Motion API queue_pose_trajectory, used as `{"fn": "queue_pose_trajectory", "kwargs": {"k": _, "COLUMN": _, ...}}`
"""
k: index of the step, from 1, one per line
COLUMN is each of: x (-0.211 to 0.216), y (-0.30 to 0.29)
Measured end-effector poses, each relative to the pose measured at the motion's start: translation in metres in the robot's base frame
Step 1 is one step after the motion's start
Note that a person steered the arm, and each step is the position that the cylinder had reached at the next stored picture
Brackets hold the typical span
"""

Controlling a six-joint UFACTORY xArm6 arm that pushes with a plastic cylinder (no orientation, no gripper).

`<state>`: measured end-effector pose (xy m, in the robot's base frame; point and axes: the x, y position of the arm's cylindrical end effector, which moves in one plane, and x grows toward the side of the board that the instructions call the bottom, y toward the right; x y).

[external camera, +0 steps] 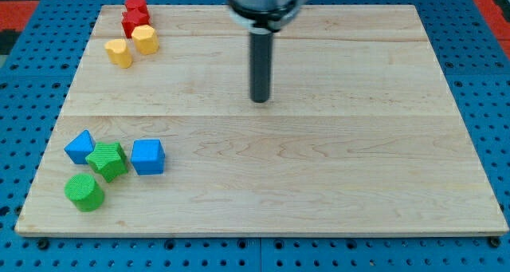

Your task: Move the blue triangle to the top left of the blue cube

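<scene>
Left of the blue cube (148,156), past the green star (107,160), lies the blue triangle (79,147), with a green cylinder (84,192) below it. The rod has no hand to open or close; its tip (260,101) stands well up and right of the cube, touching nothing. The approach seems not yet begun: next, the tip likely must get below the triangle and push it upward.

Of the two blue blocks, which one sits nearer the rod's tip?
The blue cube, right of the green star; the blue triangle lies farther toward the view's left from my tip.
</scene>
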<state>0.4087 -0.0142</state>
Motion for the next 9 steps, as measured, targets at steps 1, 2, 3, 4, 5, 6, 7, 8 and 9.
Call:
{"fn": "queue_pose_trajectory", "kwargs": {"k": 1, "x": -0.001, "y": -0.036}}
{"fn": "queue_pose_trajectory", "kwargs": {"k": 2, "x": 0.008, "y": -0.144}}
{"fn": "queue_pose_trajectory", "kwargs": {"k": 3, "x": 0.006, "y": -0.235}}
{"fn": "queue_pose_trajectory", "kwargs": {"k": 4, "x": 0.028, "y": -0.251}}
{"fn": "queue_pose_trajectory", "kwargs": {"k": 5, "x": 0.086, "y": -0.26}}
{"fn": "queue_pose_trajectory", "kwargs": {"k": 6, "x": 0.113, "y": -0.261}}
{"fn": "queue_pose_trajectory", "kwargs": {"k": 7, "x": 0.112, "y": -0.256}}
{"fn": "queue_pose_trajectory", "kwargs": {"k": 8, "x": 0.104, "y": -0.221}}
{"fn": "queue_pose_trajectory", "kwargs": {"k": 9, "x": 0.09, "y": -0.209}}
